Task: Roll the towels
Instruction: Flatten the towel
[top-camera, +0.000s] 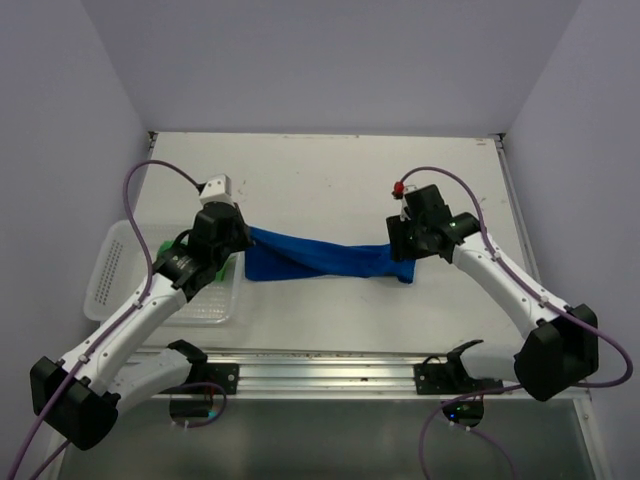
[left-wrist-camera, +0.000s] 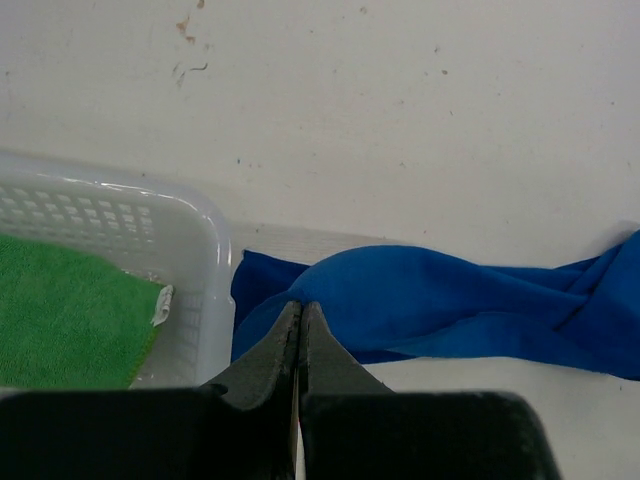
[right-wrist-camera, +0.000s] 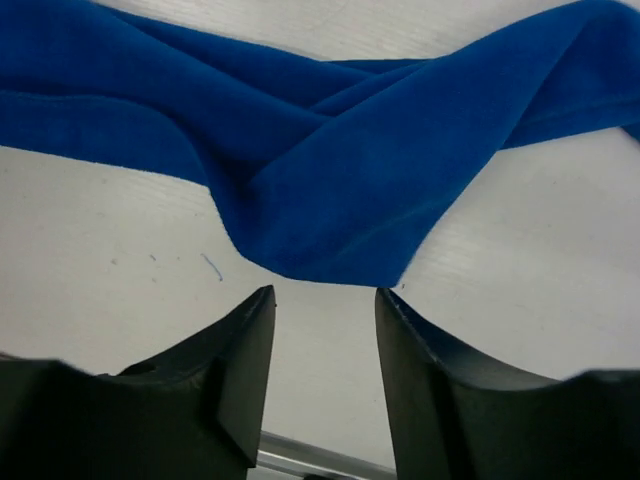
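White desk (top-camera: 330, 180) in a plain pale-walled booth, arms reaching in from the near edge. Blue towel (top-camera: 320, 258) lies mid-desk, laid out long left to right between the two hands. It isn't flat: folds cross near the middle, so it reads as a twisted band, wider at the left end and narrow at the right. Left hand (left-wrist-camera: 299, 310) is pressed fully together, tips right at the towel's left edge, beside the basket (left-wrist-camera: 120, 215). Wrist view doesn't show whether any cloth is nipped between the tips, so can't tell if it's pinning that end or just sitting against it. My read: it's there to anchor the left end. Right hand (right-wrist-camera: 325, 300) is apart with nothing between the fingers; the towel's right end lies on the desk just past the tips, not touching them. Green towel (left-wrist-camera: 60, 310) sits in the basket at the left side of the desk, under the left arm, out of the way and not rolled as far as I can see. Progress guess: early, neither towel rolled. Blue one stretched lengthwise makes sense as prep, but the twist is a problem, since rolling over crossed folds gives a lumpy, skewed roll. Next move probably needs the cloth spread flat first, then a roll started from one end with the other end held. Risk: left end is close to the basket wall, so little room there, and dragging could bunch the cloth against it.
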